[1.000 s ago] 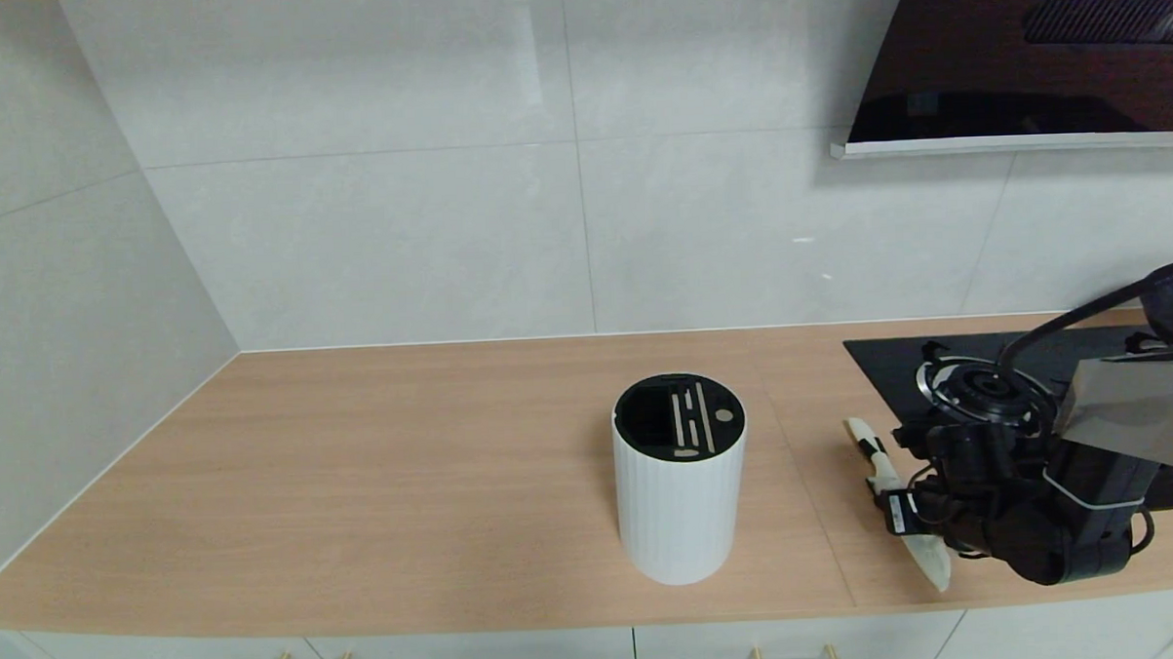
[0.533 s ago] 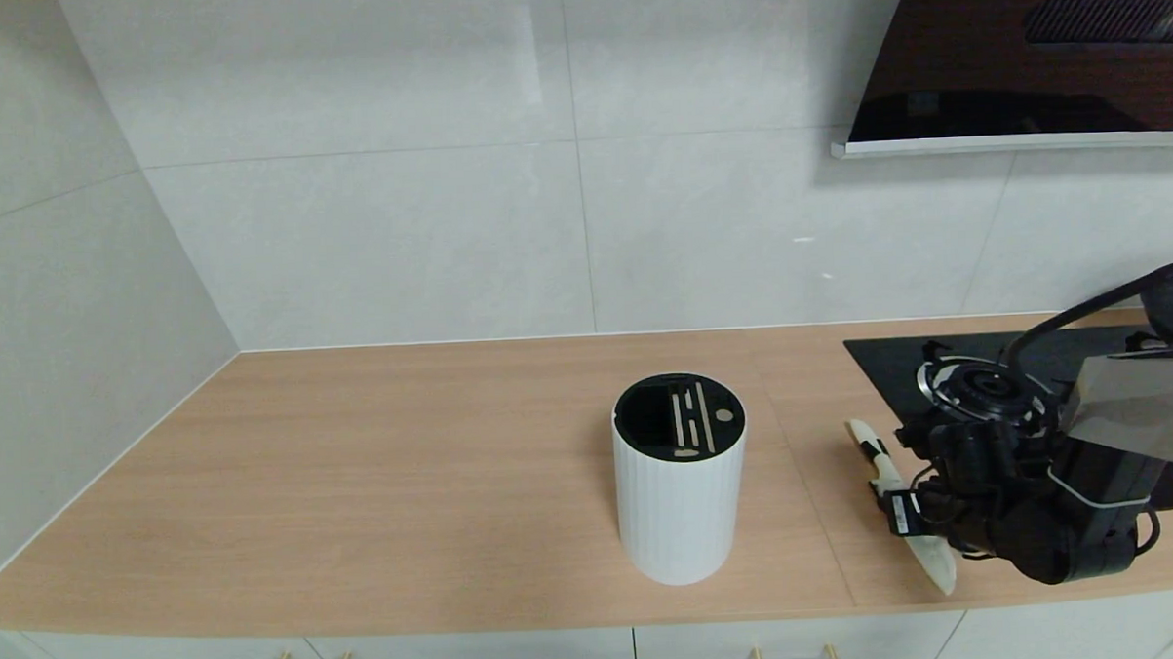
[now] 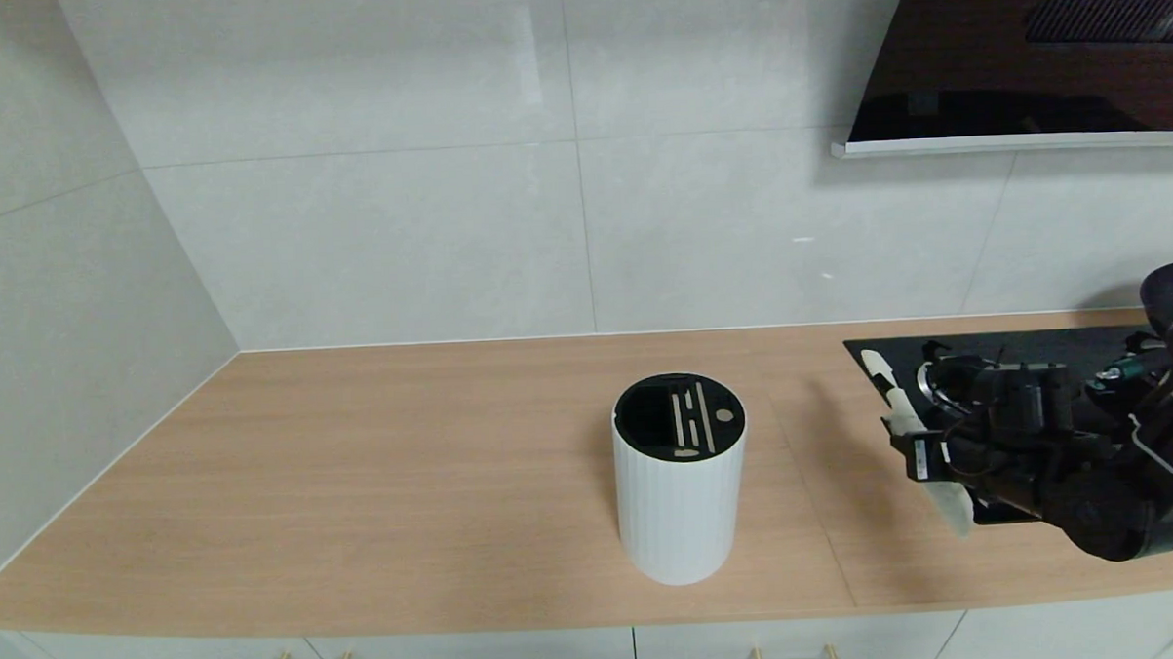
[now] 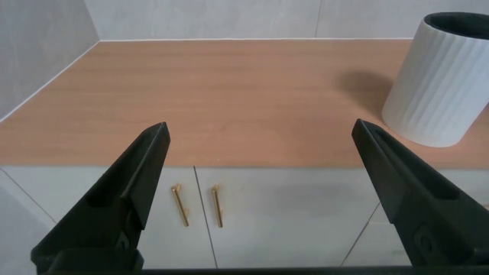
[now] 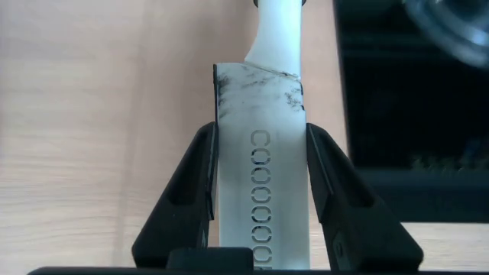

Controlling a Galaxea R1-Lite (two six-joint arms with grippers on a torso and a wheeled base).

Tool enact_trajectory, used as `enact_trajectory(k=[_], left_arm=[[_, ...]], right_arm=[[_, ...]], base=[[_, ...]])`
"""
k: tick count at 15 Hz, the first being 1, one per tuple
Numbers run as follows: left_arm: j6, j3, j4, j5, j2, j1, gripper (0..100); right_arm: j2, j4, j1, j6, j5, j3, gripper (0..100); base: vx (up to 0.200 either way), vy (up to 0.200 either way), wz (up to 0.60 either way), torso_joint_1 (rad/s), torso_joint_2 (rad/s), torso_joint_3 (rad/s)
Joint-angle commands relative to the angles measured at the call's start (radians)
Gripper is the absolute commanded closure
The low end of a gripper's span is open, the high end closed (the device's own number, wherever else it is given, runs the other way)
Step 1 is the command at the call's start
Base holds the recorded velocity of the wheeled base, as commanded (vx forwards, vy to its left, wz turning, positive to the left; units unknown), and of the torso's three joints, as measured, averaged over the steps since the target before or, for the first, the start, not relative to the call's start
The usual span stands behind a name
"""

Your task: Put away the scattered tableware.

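Head view first: the right gripper (image 3: 927,454) has its fingers clamped on a white knife (image 3: 891,397). It holds the knife on a slant over the right end of the table (image 3: 406,472), one end over the far-left corner of the black stove (image 3: 1094,341), the other pointing toward the table's front edge. The right arm comes in low from the right, with its wrist pointing toward the middle of the table. A white ribbed holder (image 3: 680,502) stands mid-table near the front edge, well apart from the knife, with slots in its dark top. There's loads of bare wood to the left of it and a decent open strip between it and the knife.

Left wrist view: the left gripper (image 4: 260,134) hangs out past the table's front edge, fingers (image 4: 130,191) spread wide with nothing between them. The cabinet doors (image 4: 267,214) with their gold handles (image 4: 179,205) sit under it, and the holder (image 4: 439,84) is off to one side.

Right wrist view: both fingers (image 5: 191,191) press on the edges of the knife's (image 5: 263,99) wide part, which has a row of little holes and dark smudges. The narrow end sticks out past them, right along the line where the wood meets the stove (image 5: 412,92).
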Motion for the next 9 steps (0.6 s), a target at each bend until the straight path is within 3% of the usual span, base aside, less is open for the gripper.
enact_trajectory(k=[1, 3, 5, 7, 9], left_arm=[[0.003, -0.028, 0.003, -0.014, 0.003, 0.000, 0], [0.005, -0.211, 0.061, -0.131, 0.129, -0.004, 0], [0.011, -0.378, 0.073, -0.200, 0.366, -0.004, 0], [0.028, -0.518, 0.070, -0.197, 0.551, -0.004, 0], [0.014, -0.693, 0.038, -0.197, 0.800, -0.010, 0]], right_arm=[[-0.190, 0.013, 0.054, -0.003, -0.006, 0.024, 100], [-0.312, 0.098, 0.111, -0.007, -0.015, -0.022, 100], [-0.419, 0.279, 0.180, -0.006, -0.026, -0.128, 100], [-0.473, 0.380, 0.226, -0.004, -0.033, -0.199, 100], [-0.525, 0.421, 0.311, -0.003, -0.072, -0.243, 100]], base=[[0.000, 0.000, 0.00, 0.000, 0.00, 0.000], [0.000, 0.000, 0.00, 0.000, 0.00, 0.000], [0.000, 0.000, 0.00, 0.000, 0.00, 0.000], [0.000, 0.000, 0.00, 0.000, 0.00, 0.000], [0.000, 0.000, 0.00, 0.000, 0.00, 0.000]])
